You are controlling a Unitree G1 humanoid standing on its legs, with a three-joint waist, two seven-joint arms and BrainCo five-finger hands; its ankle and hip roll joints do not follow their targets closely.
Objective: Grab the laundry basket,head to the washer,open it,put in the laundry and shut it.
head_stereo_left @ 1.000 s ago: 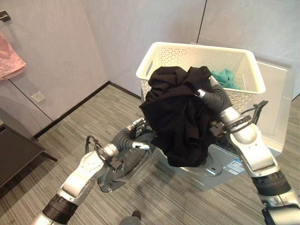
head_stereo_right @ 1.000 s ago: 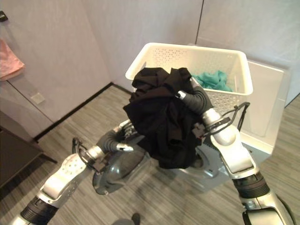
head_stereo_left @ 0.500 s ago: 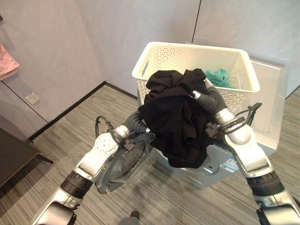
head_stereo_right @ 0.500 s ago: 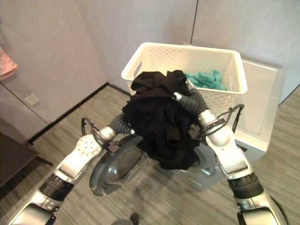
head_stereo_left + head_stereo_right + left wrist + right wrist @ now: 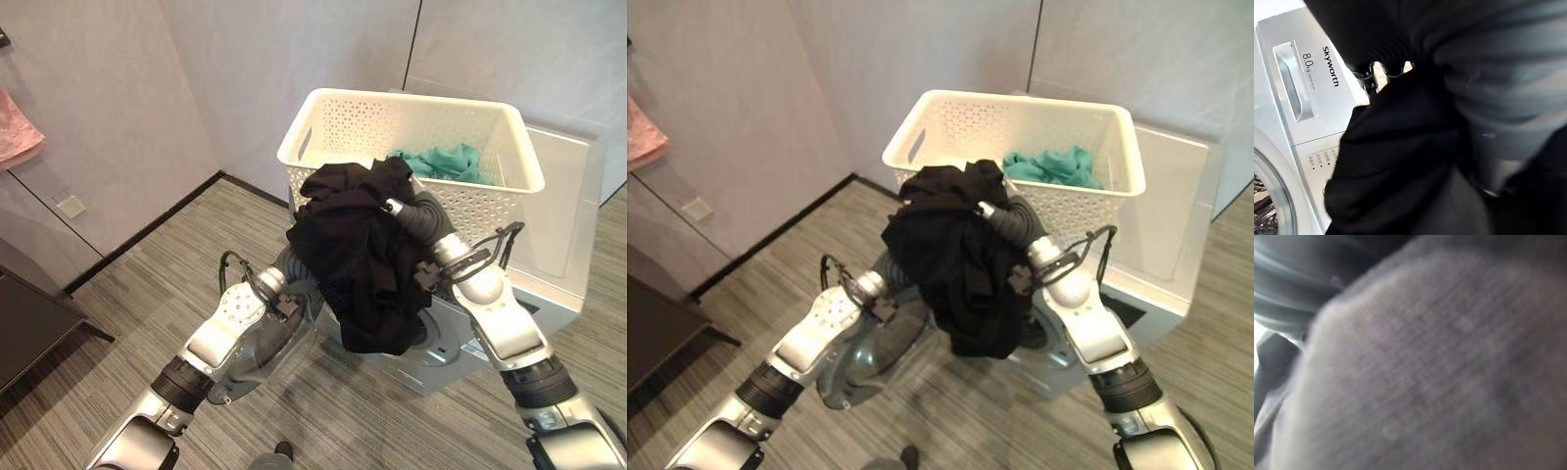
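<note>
Basket: one white perforated laundry basket [image 5: 343,125] stands on top of the washer, at the far side of the scene.
Washer: one silver front-loading washer [image 5: 573,230] sits under the basket; the left wrist view shows its front panel [image 5: 1300,93] with a drawer handle.
Door: one round washer door [image 5: 260,352] hangs swung open toward the near left, low by the floor.
Black laundry: one bundle of black cloth [image 5: 358,259] hangs in the air in front of the basket and above the open door, between the two arms.
Green laundry: one teal-green cloth [image 5: 441,162] lies inside the basket, toward its far right corner.
Right hand: buried in the top of the black bundle, only its ribbed wrist [image 5: 416,211] and silver thumb tip showing at the cloth's upper right; cannot tell how its fingers lie.
Left hand: reaches from the near left in behind the lower left of the black bundle, ribbed wrist [image 5: 284,264] showing just above the door; fingers hidden by the cloth, so cannot tell if they are spread or curled.
Pink cloth: one pink towel [image 5: 18,132] hangs on the far left wall.
Wall plate: one pale plate [image 5: 69,206] low on the left wall.
Floor: grey striped flooring [image 5: 147,284].
</note>
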